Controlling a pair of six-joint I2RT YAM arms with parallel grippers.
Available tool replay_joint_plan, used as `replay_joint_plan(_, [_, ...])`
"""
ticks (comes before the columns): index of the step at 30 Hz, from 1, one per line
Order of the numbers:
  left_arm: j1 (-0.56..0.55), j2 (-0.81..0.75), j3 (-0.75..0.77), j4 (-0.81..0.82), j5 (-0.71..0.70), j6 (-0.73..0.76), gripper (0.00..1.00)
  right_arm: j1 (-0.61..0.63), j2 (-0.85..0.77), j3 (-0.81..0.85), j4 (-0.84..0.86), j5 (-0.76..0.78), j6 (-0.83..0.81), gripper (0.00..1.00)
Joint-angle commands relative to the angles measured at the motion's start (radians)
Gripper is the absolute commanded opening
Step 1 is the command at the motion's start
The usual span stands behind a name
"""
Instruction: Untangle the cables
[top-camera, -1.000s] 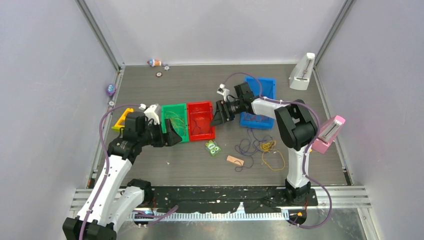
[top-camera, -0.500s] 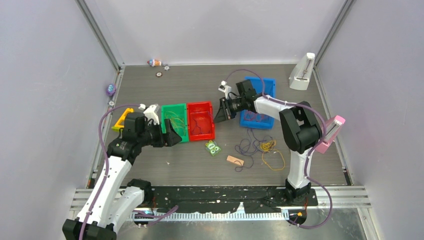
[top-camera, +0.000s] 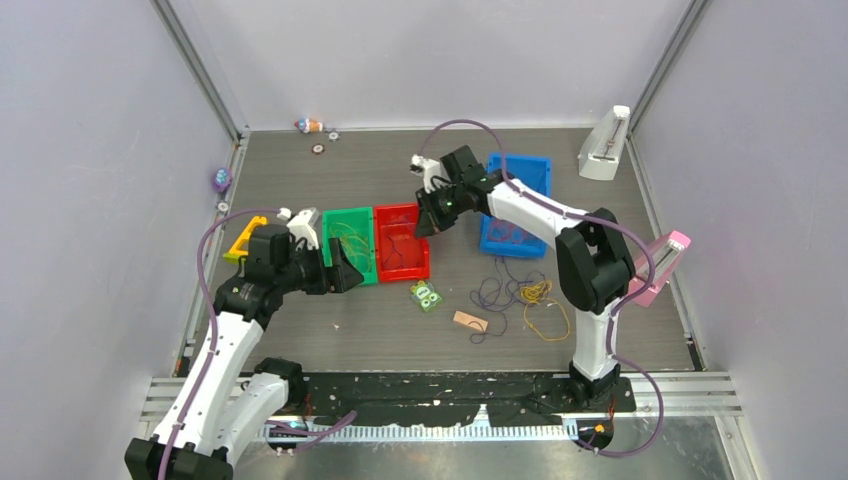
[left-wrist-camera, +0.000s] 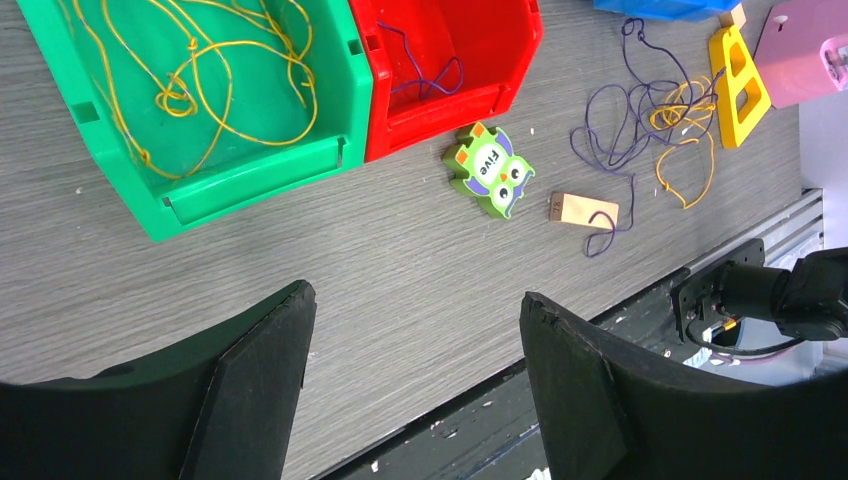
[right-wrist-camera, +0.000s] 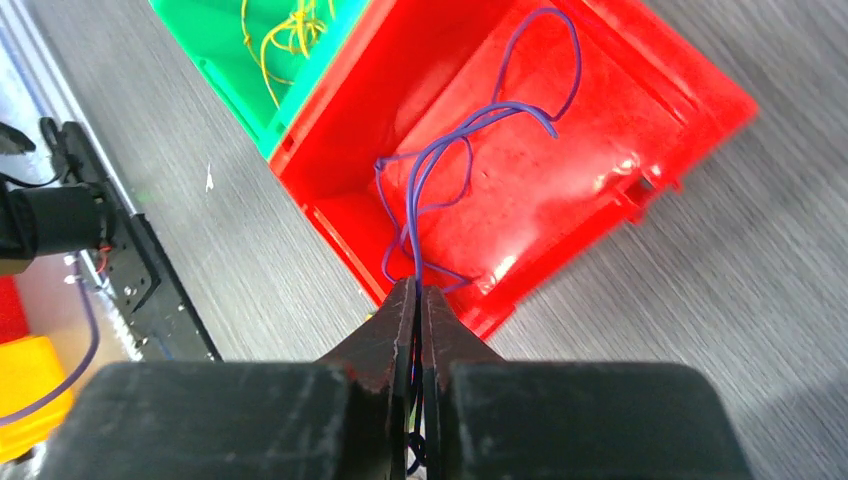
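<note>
Our right gripper (right-wrist-camera: 418, 300) has swung over the red bin (right-wrist-camera: 660, 110), jaws pinching a purple cable (right-wrist-camera: 450, 150) trailing ahead into it, seemingly freed; our left gripper (left-wrist-camera: 412, 330) idles, jaws spread.

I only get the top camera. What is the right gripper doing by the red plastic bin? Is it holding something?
Observer: Yes. The right wrist camera shows the right gripper shut on a thin dark purple wire that trails into the red plastic bin.
Operator: What about the other arm?
Observer: The left wrist camera shows the left gripper open and empty.
Operator: Are there any words on anything?
Observer: Yes. A green owl-shaped toy block has "Five" printed on it, readable in the left wrist camera.
</note>
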Motion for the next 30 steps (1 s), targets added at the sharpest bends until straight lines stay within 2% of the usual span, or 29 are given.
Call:
replay_joint_plan(1, [-0.002, -0.012, 0.0, 0.023, 0.014, 0.016, 0.76, 0.083, -0.037, 0.105, -0.071, 0.241, 0.038, 0.06])
replay_joint_plan(4, [-0.002, -0.014, -0.005, 0.017, -0.016, 0.01, 0.76, 0.137, 0.0, 0.149, -0.081, 0.376, 0.123, 0.05])
replay_joint_plan(7, [-0.002, -0.018, -0.002, 0.001, -0.081, -0.006, 0.78, 0.207, 0.062, 0.197, -0.088, 0.596, 0.199, 0.05])
replay_joint_plan(9, [-0.002, -0.027, 0.0, -0.002, -0.117, -0.022, 0.79, 0.227, 0.11, 0.225, -0.089, 0.673, 0.247, 0.06])
replay_joint_plan(14, [-0.002, -0.069, -0.007, 0.006, -0.192, -0.062, 0.82, 0.244, 0.237, 0.303, -0.078, 0.746, 0.309, 0.06])
replay_joint_plan(23, [-0.002, -0.129, -0.019, 0.013, -0.231, -0.077, 0.85, 0.194, 0.442, 0.621, -0.131, 0.77, 0.282, 0.13])
replay_joint_plan(24, [-0.002, -0.128, -0.017, 0.011, -0.226, -0.078, 0.84, 0.186, 0.461, 0.674, -0.142, 0.769, 0.275, 0.17])
replay_joint_plan(25, [-0.002, -0.127, -0.017, 0.008, -0.225, -0.078, 0.84, 0.181, 0.466, 0.702, -0.154, 0.771, 0.258, 0.31])
replay_joint_plan(27, [-0.002, -0.13, -0.019, 0.006, -0.225, -0.077, 0.85, 0.178, 0.444, 0.689, -0.141, 0.773, 0.234, 0.49])
replay_joint_plan(30, [-0.002, -0.137, -0.026, 0.011, -0.226, -0.077, 0.85, 0.177, 0.4, 0.64, -0.09, 0.776, 0.211, 0.55])
